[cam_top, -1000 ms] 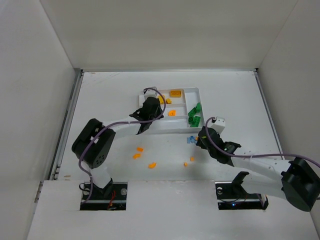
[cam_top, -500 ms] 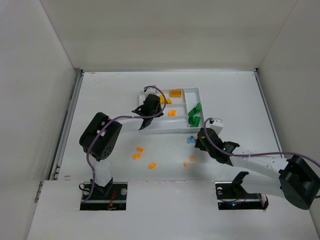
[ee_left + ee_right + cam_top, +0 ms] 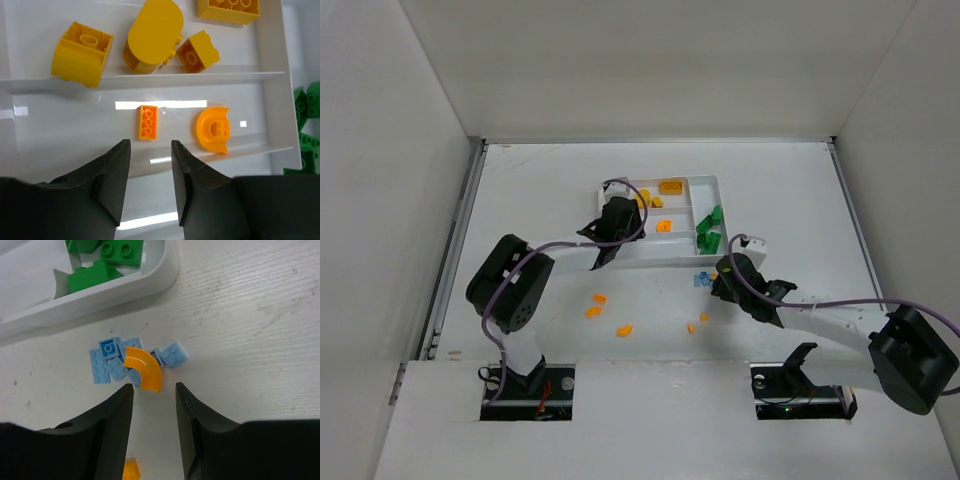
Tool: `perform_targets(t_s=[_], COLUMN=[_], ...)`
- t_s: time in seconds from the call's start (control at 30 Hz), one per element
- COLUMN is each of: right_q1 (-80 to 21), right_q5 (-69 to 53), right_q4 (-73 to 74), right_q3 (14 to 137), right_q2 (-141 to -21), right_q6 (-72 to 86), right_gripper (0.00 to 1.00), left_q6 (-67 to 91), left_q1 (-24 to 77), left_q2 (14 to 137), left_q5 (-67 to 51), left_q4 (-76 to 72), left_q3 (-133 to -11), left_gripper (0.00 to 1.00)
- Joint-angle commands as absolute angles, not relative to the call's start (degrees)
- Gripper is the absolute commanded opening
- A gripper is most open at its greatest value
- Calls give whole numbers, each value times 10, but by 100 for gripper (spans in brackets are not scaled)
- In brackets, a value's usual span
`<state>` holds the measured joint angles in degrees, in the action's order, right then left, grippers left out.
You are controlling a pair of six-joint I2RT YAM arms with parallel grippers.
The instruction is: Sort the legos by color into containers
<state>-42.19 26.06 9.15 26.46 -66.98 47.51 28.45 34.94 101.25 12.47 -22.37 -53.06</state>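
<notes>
My left gripper (image 3: pixel 150 150) stands open over the middle section of the white tray (image 3: pixel 718 182), with nothing between its fingers. Just beyond its tips lie a small orange plate (image 3: pixel 147 122) and a curved orange piece (image 3: pixel 213 129). Yellow bricks (image 3: pixel 152 35) fill the section above, and green bricks (image 3: pixel 310 125) show at the right. My right gripper (image 3: pixel 154 390) is open just above the table. In front of it a curved orange lego (image 3: pixel 143 369) rests on several light-blue plates (image 3: pixel 106 367).
The tray's rounded corner (image 3: pixel 165 270), holding green bricks (image 3: pixel 95 275), lies close beyond the blue pile. Loose orange pieces lie on the table (image 3: pixel 600 298), (image 3: pixel 624 330), (image 3: pixel 692 327), and one sits under my right fingers (image 3: pixel 131 471). White walls enclose the table.
The left gripper's jaws have come apart over the tray's left end, and its wrist shifted slightly. The right gripper edged a little closer to the blue pile.
</notes>
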Motion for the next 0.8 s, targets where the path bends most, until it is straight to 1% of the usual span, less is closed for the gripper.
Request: perform_targets(t_s=[0.0, 0.3, 0.53, 0.77], right_q1=[-409, -407, -411, -421], right_q5=[264, 237, 257, 265], right_q4=[98, 74, 84, 97], right_q3=[288, 303, 319, 319], right_q2=[-678, -709, -710, -708], right_q6=[494, 501, 504, 501], right_gripper=[45, 40, 29, 22], left_q6=[294, 298, 295, 287], left_q1=[364, 390, 393, 397], left_q2=[934, 827, 749, 666], left_q5=[126, 128, 140, 174], left_q4=[-264, -277, -268, -189], left_q3=[-493, -407, -345, -284], left_gripper=[36, 36, 36, 34])
